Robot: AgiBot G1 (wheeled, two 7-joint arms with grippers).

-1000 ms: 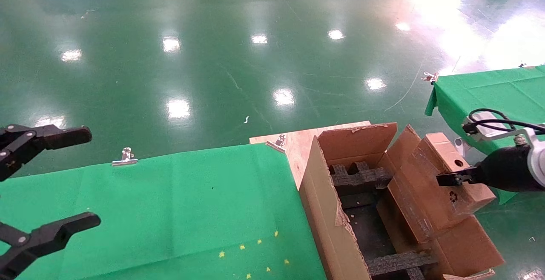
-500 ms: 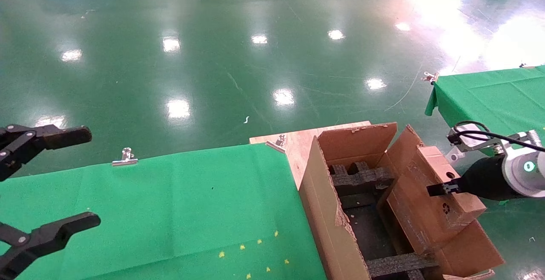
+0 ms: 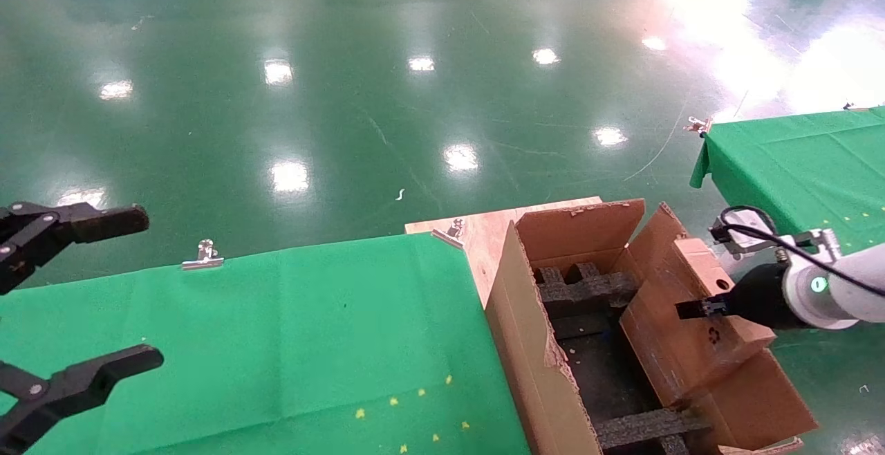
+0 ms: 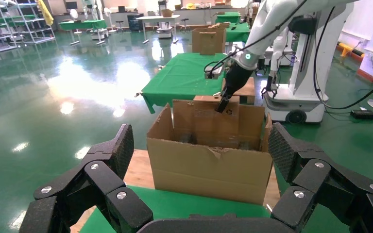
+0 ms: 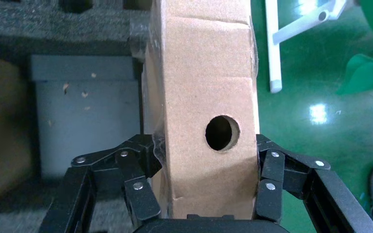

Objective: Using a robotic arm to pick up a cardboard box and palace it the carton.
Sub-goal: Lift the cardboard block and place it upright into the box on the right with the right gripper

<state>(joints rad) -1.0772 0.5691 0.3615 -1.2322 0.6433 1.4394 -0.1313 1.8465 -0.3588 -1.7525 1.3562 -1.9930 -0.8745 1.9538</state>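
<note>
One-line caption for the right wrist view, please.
Right gripper fingers clamp the cardboard box by its holed narrow face, above the carton's black foam inserts.

Right arm (image 3: 857, 282) is showing a glossy white casing, black wrist, green indicator light, silver-grey camera block and looping black cable. Right claw (image 5: 206, 170) and left claw (image 4: 199, 189) are showing black multi-link fingers with silver screws and textured pads.

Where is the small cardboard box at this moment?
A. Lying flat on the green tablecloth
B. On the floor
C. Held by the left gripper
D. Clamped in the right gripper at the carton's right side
D: the right gripper is shut on the cardboard box, tilted over the carton.
</note>
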